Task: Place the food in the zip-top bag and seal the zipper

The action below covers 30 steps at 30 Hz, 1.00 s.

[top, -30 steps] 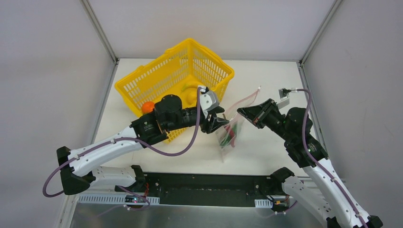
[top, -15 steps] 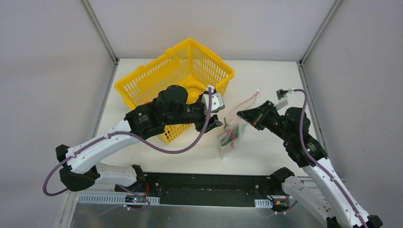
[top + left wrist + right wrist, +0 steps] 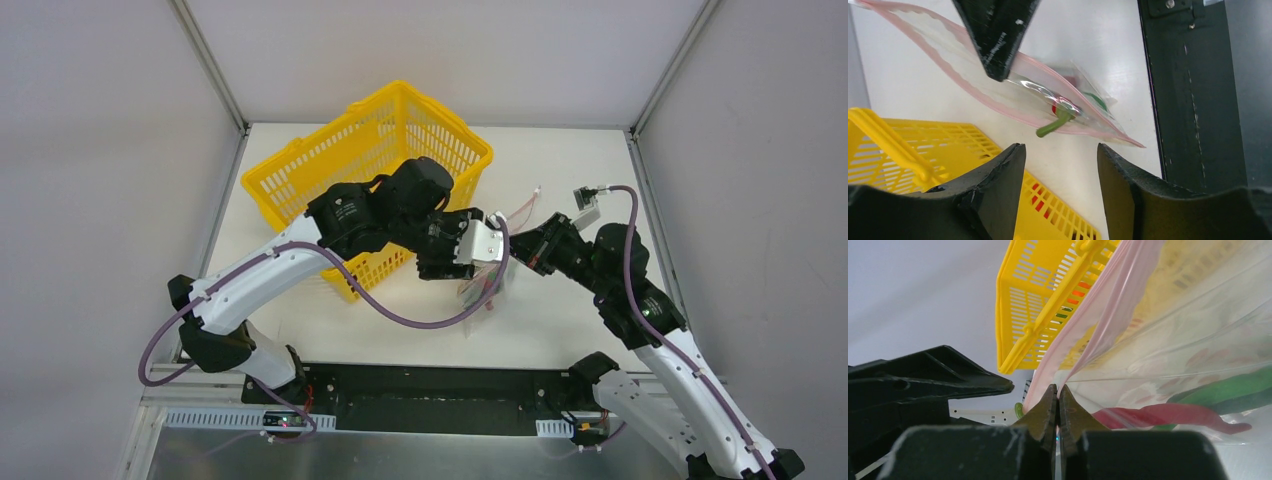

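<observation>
The zip-top bag (image 3: 484, 286) hangs on its side between both grippers, mouth open. My right gripper (image 3: 517, 250) is shut on its pink zipper strip (image 3: 1075, 347); in the right wrist view (image 3: 1058, 390) the jaws pinch the strip. A red chili (image 3: 1173, 415) and a green pepper (image 3: 1233, 390) lie inside. My left gripper (image 3: 1060, 150) is open and empty, hovering just off the bag's mouth (image 3: 1013, 100). A green stem (image 3: 1050, 129) pokes out past the strip. In the top view the left gripper (image 3: 488, 262) sits against the bag.
The yellow basket (image 3: 330, 165) stands at the back left, partly under my left arm; red and orange food shows through its slots (image 3: 1040, 192). The black front rail (image 3: 1193, 90) runs close to the bag. White walls enclose the table.
My left arm has come down a little beside the bag, its wrist turned. My right gripper has shifted slightly down, still holding the strip.
</observation>
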{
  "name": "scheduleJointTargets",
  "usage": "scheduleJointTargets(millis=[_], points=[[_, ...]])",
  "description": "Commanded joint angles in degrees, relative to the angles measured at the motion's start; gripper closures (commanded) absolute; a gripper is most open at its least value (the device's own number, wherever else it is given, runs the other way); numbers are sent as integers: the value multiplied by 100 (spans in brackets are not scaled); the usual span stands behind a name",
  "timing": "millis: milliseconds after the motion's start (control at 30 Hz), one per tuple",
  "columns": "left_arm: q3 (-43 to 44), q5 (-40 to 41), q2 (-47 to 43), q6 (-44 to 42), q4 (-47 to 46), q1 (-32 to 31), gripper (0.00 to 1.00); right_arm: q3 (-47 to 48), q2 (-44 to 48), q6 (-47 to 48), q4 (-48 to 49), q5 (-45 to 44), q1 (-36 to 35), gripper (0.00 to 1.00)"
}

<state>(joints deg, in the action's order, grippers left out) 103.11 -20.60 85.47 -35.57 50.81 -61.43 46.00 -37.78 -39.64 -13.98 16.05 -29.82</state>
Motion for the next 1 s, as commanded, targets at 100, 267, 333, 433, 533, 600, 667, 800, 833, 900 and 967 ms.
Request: scheduleJointTargets(millis=[100, 267, 333, 433, 533, 600, 667, 800, 833, 900, 967], points=[[314, -85, 71, -858, 583, 17, 48, 130, 18, 167, 90, 98, 13, 100], [245, 283, 43, -937, 222, 8, 48, 119, -33, 167, 122, 141, 12, 100], [236, 371, 35, -1035, 122, 7, 47, 109, -44, 158, 141, 156, 13, 100], [372, 242, 139, -1264, 172, 0, 47, 88, -76, 158, 164, 178, 12, 100], [694, 216, 379, -1403, 507, -26, 50, 84, -89, 158, 192, 164, 17, 100], [902, 116, 530, -1454, 834, -49, 52, 81, -96, 158, 197, 141, 18, 100], [952, 8, 594, -1453, 965, -66, 56, 78, -99, 158, 194, 135, 17, 100], [974, 23, 673, -1516, 1215, -97, 62, 85, -116, 158, 203, 126, 15, 100], [995, 43, 692, -1522, 1261, -97, 62, 90, -118, 158, 200, 122, 20, 100], [993, 35, 699, -1523, 1272, -98, 63, 81, -116, 158, 210, 122, 15, 99], [972, 6, 696, -1523, 1209, -106, 62, 82, -119, 157, 211, 117, 14, 99]])
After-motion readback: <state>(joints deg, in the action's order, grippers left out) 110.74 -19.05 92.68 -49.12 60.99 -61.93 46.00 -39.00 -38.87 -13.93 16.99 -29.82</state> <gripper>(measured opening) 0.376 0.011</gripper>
